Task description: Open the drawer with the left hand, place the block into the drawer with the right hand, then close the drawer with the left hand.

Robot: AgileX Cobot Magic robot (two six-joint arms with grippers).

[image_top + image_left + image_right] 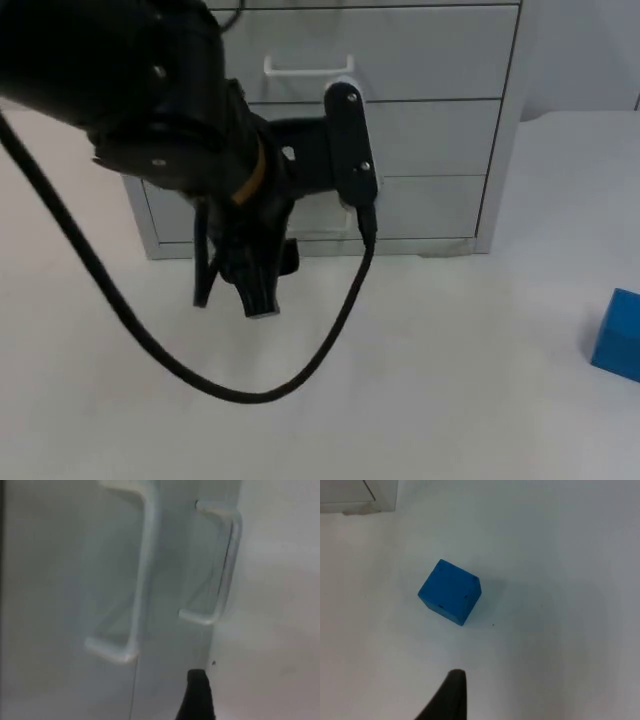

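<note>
Left gripper (262, 300) is poised before the shut drawer (420, 205), handle (215, 565) just ahead for pulling; jaw state cannot be told. Block (450, 592) lies on counter (560, 630), ahead of right jaws.

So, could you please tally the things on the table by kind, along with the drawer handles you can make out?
Drawer cabinet, grey, drawers shut: 1
Drawer handles, white: 2 in the left wrist view, first handle, second handle
Blue block, lying free on the white table: 1
Total: 4
The left gripper hangs before the cabinet.
</note>
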